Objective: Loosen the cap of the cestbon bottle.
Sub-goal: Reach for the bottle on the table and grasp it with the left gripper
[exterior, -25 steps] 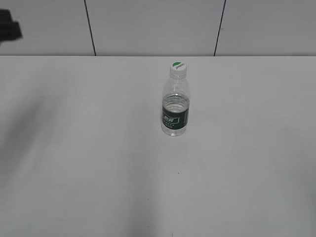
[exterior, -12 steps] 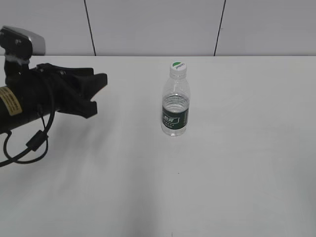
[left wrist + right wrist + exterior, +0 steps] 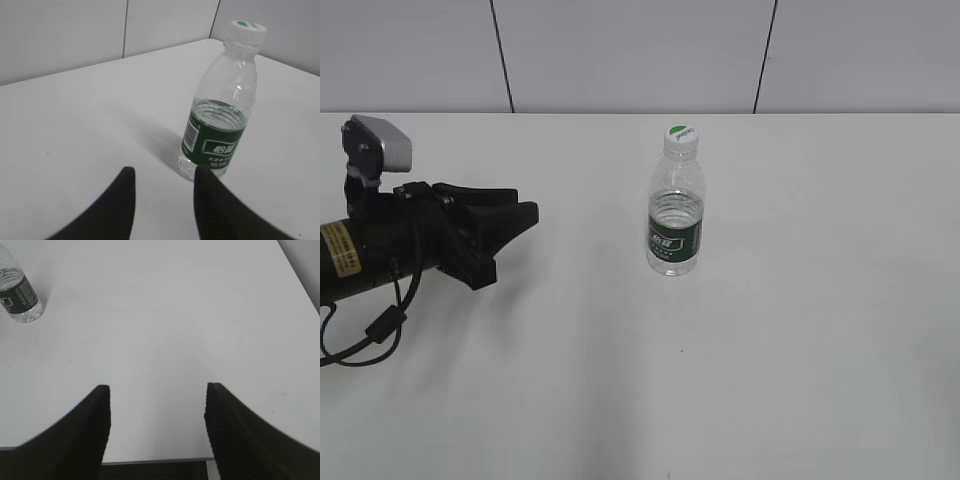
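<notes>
Your left gripper [image 3: 520, 222] is open, short of the upright cestbon bottle [image 3: 675, 215] — cap [image 3: 681, 138] on; right gripper [image 3: 156, 392] open at the near edge.

the cestbon bottle [image 3: 675, 215] is showing clear plastic with a dark green label band carrying white print — its cap [image 3: 681, 139] is showing white sides and a green top. the left gripper [image 3: 515, 222] is looking matte black, the arm behind it wearing a yellow sticker; the table [image 3: 800, 330] is looking plain white.
</notes>
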Controlling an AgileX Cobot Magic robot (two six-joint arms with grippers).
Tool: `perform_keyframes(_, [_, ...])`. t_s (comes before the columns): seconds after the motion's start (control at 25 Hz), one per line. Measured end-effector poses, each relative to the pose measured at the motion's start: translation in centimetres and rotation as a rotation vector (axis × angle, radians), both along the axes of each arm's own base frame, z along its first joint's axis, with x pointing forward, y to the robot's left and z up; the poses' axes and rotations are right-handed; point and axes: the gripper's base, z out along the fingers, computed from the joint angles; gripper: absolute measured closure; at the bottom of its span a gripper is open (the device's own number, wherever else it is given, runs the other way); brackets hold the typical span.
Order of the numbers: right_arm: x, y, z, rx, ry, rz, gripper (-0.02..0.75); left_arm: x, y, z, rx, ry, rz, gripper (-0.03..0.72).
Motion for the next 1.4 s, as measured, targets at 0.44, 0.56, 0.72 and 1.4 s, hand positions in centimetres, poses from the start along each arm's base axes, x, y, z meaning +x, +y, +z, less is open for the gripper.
perform_keyframes(0.44, [0.0, 0.0, 0.0, 0.001, 0.0, 0.001, 0.272, 0.8, -0.3, -3.6, -0.011, 0.047, -0.171, 0.444])
perform_keyframes(0.56, [0.0, 0.0, 0.0, 0.005, 0.0, 0.003, 0.272, 0.8, -0.2, -3.5, -0.014, 0.046, -0.167, 0.443])
perform_keyframes(0.72, [0.0, 0.1, 0.0, 0.007, 0.0, 0.003, 0.272, 1.1, -0.2, -3.4, -0.02, 0.04, -0.149, 0.334])
perform_keyframes(1.4, [0.3, 0.1, 0.0, 0.008, 0.02, 0.004, 0.272, 5.5, -5.6, -3.0, 0.027, -0.09, -0.265, 0.14])
